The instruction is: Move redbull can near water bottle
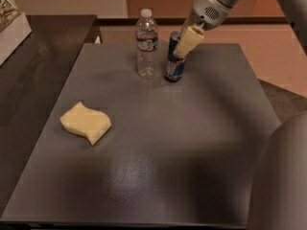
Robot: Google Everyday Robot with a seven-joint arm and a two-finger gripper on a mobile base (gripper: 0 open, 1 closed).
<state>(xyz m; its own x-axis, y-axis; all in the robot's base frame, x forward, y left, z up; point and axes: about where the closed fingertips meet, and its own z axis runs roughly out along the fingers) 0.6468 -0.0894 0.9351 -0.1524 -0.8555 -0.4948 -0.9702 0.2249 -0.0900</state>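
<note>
The redbull can stands in the upper middle of the frame, at the far part of the grey table, leaning slightly with its top toward the right. Its blue and silver lower half is in plain sight; much of its upper half is covered by the gripper. Whether its base rests on the table or hangs just above it cannot be told.

The gripper comes down from the upper right of the frame and pinches the can near its top, with one cream-coloured finger lying across the can's right side. The other finger is hidden behind the can.

Just to the left of the can, near it but not touching, the water bottle stands upright, taller than the can, with its white cap on.

Well apart from both, toward the left middle of the frame, a yellow sponge lies flat on the table.

A dark counter runs along the left edge, with a white box on it in the upper left corner. A blurred grey part of the robot fills the lower right corner.
</note>
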